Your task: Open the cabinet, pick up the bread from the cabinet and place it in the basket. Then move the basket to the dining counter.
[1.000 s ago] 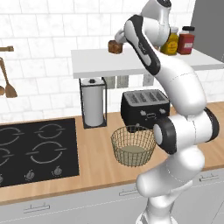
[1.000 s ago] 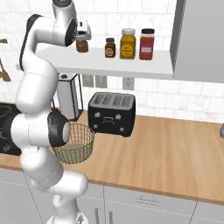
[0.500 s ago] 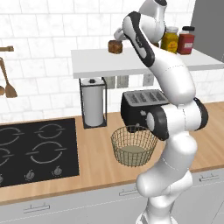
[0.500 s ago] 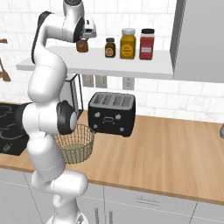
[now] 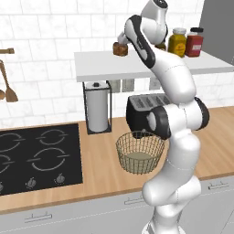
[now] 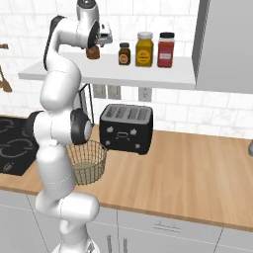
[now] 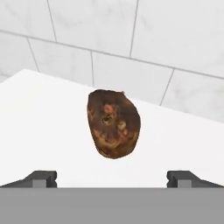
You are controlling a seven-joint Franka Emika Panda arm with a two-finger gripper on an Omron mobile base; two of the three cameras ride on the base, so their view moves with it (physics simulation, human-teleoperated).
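Up at the white shelf [image 5: 100, 64], the tool [image 7: 112, 177] is spread open just short of the bread [image 7: 113, 124]; the basket [image 5: 139, 152] sits on the worktop [image 6: 197, 168].

Black toaster [image 6: 126, 128], paper-towel holder [image 5: 97, 106], black hob [image 5: 39, 157], three shelf jars [image 6: 145, 49].

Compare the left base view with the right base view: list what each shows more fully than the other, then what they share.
Left base view more fully: the black hob, the paper towel roll in its stand, and wooden utensils on the wall.

Right base view more fully: the small dark jar and the bare stretch of worktop right of the toaster.

Both: the bread on the white shelf, the tool at it, the basket, the toaster, and the yellow jar and red jar.
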